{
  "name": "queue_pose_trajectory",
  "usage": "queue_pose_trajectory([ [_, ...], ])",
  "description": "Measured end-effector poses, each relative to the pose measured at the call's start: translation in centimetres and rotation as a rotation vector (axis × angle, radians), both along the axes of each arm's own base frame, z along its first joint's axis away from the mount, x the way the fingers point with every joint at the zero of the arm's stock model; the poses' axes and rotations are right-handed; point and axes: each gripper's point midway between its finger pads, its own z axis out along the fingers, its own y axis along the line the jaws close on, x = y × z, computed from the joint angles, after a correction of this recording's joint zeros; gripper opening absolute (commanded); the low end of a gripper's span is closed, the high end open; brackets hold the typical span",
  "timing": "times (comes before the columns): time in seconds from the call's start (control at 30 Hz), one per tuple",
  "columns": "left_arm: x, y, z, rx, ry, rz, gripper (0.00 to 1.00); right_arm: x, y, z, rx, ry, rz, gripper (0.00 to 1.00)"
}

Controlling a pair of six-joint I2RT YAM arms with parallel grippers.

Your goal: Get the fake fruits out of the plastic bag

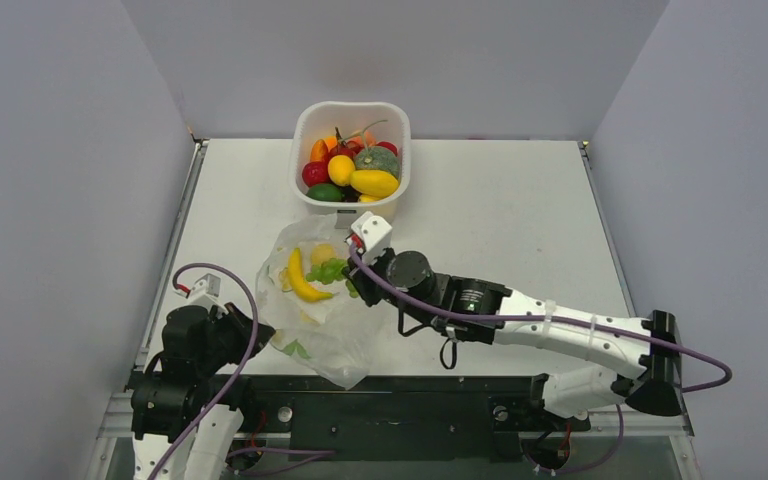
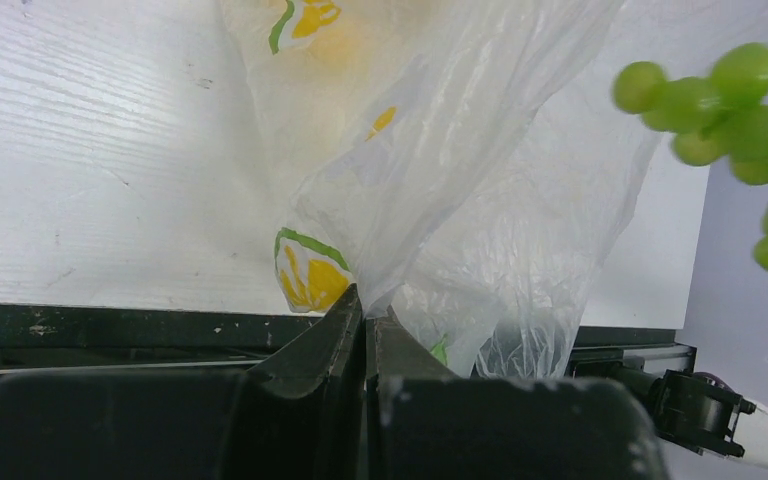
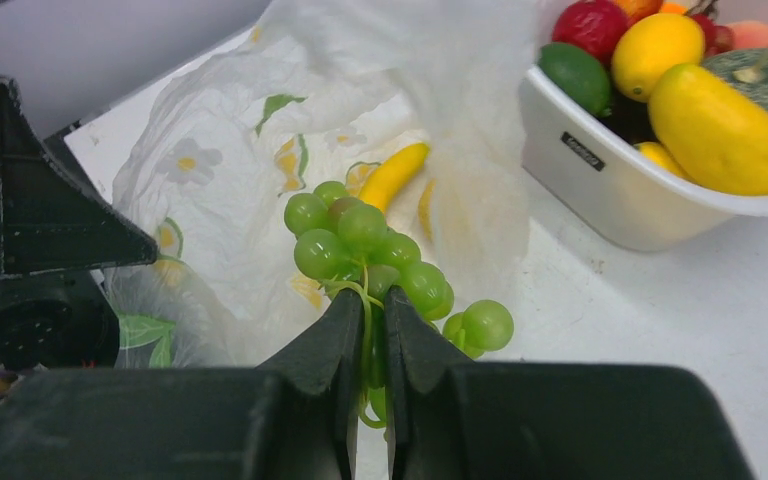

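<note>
now the right claw [image 3: 368, 312] is pinching the grape bunch [image 3: 365, 245] by its stem, held over the plastic bag [image 2: 480, 180], whose near edge the left claw [image 2: 365, 318] clamps. the banana [image 1: 300, 277] lies inside, left of the right claw, lengthwise toward the tub [image 3: 610, 200].

Bright, even, diffuse light with soft shadows; grape bunch [image 2: 695, 103] blurred at the left-wrist view's right edge.
</note>
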Motion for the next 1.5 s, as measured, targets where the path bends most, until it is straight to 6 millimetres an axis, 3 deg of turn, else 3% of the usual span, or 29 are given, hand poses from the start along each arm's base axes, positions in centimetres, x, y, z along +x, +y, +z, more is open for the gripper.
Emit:
queue_pose_trajectory([
  [0.1, -0.1, 0.2, 0.1, 0.009, 0.0, 0.004, 0.0, 1.0, -2.3, 1.8, 0.049, -0.013, -0.05, 0.0],
  [0.33, -0.4, 0.5, 0.1, 0.03, 0.006, 0.007, 0.0, 4.6, -10.6, 5.3, 0.167, -0.069, -0.272, 0.0],
  [0.53, -0.5, 0.9, -0.3, 0.048, 0.017, 0.023, 0.0, 7.7, -14.9, 5.6, 0.216, -0.072, -0.44, 0.0],
  [0.7, -0.5, 1.0, -0.3, 0.053, 0.02, 0.026, 0.0, 12.0, -17.7, 5.0, 0.241, -0.057, -0.589, 0.0],
  [0.87, -0.5, 1.0, -0.3, 0.05, 0.021, 0.028, 0.0, 17.6, -17.9, 4.3, 0.237, -0.043, -0.686, 0.0],
  [1.1, -0.8, 0.8, -0.1, 0.03, 0.017, 0.029, 0.0, 26.8, -16.1, 4.2, 0.277, -0.038, -0.764, 0.0],
  [1.27, -1.0, 0.7, 0.0, 0.019, 0.026, 0.03, 0.0, 32.7, -14.1, 4.0, 0.321, -0.036, -0.787, 0.0],
  [1.5, -1.2, 0.7, 0.3, 0.018, 0.028, 0.03, 0.0, 38.7, -10.3, 2.1, 0.363, -0.013, -0.753, 0.0],
])
